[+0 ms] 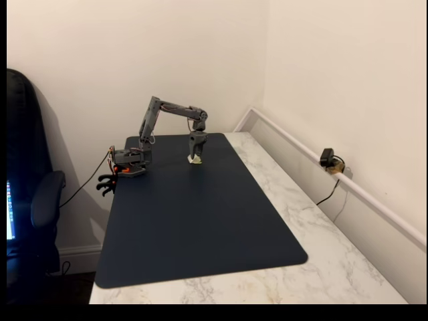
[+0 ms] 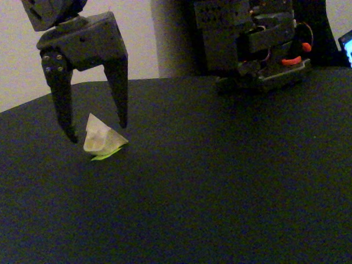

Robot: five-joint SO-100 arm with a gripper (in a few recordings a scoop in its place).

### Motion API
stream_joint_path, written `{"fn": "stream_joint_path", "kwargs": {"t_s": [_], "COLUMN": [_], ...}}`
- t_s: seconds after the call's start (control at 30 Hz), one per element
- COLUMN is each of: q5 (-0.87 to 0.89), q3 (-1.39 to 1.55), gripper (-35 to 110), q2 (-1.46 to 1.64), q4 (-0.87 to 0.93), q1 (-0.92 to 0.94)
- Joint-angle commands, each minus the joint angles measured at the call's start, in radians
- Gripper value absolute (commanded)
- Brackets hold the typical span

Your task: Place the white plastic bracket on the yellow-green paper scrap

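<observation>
Your hand (image 2: 96, 132) hangs spread wide over the white plastic bracket (image 2: 102, 135), one finger on each side of it and neither pad appearing to touch it. The bracket sits on the dark mat (image 2: 220, 187), apparently resting on the yellow-green paper scrap (image 2: 104, 155), which peeks out beneath the bracket's lower edge. In the wider fixed view the hand (image 1: 195, 155) stands just above the bracket (image 1: 194, 160). The placing looks done. Your risk now is the lift-off: the fingertips sit low beside the bracket, so any sideways drift or tilt as you rise could clip it and knock it off the scrap.
</observation>
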Motion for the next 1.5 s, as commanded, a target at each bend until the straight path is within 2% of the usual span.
{"fn": "stream_joint_path", "kwargs": {"t_s": [0.0,0.13,0.27,0.43,0.73,0.93,1.47], "q5": [-0.031,-0.034,-0.037,-0.032,-0.130,-0.170,-0.210], "q3": [-0.018,-0.074,-0.166,-0.172,0.086,0.414,0.956], "gripper": [34,26,3,0,0,0,0], "q2": [0.138,0.227,0.302,0.402,0.623,0.879,1.201], "q4": [0.051,0.129,0.229,0.247,0.038,-0.192,-0.503], "q1": [-0.028,-0.072,-0.149,-0.285,-0.482,-0.503,-0.518]}}
